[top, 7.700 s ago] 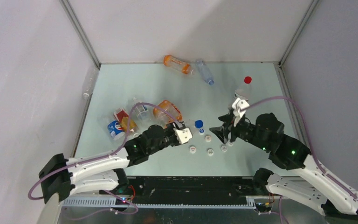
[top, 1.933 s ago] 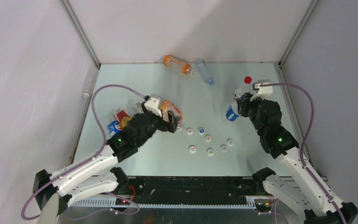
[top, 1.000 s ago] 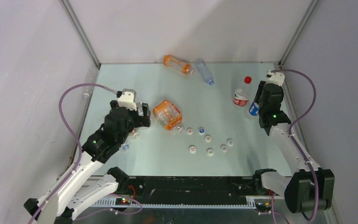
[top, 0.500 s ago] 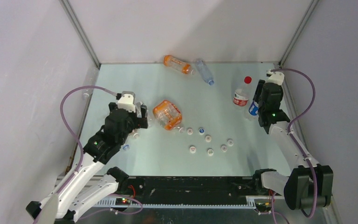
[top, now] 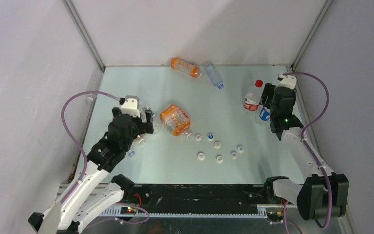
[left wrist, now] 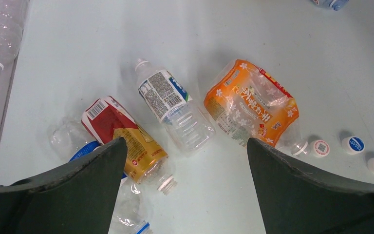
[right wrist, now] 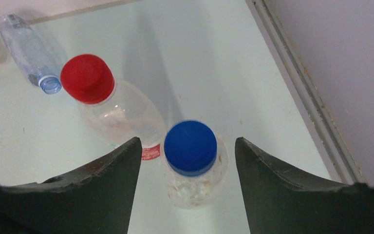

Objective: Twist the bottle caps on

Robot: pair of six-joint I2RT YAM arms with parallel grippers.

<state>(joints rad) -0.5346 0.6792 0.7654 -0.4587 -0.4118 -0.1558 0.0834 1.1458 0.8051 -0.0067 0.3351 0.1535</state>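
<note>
Two capped bottles stand upright at the right edge: one with a blue cap (right wrist: 191,146) and one with a red cap (right wrist: 87,78). My right gripper (right wrist: 186,142) is open just above the blue-capped bottle (top: 264,114), with a gap on each side of the cap. Near the left side my left gripper (left wrist: 183,145) hangs wide open over lying uncapped bottles: a clear one (left wrist: 170,105), a red-and-yellow labelled one (left wrist: 121,134) and a crushed orange one (left wrist: 251,105). Several loose white caps (top: 217,144) lie mid-table.
An orange bottle (top: 185,67) and a clear bluish bottle (top: 214,74) lie at the back edge. Another clear bottle (left wrist: 0,34) lies beyond the table's left rim. The raised right rim (right wrist: 297,92) runs close to the blue-capped bottle.
The right jaws have opened away from the blue-capped bottle, which stays standing. The left arm has shifted toward the left side above the lying bottles.
</note>
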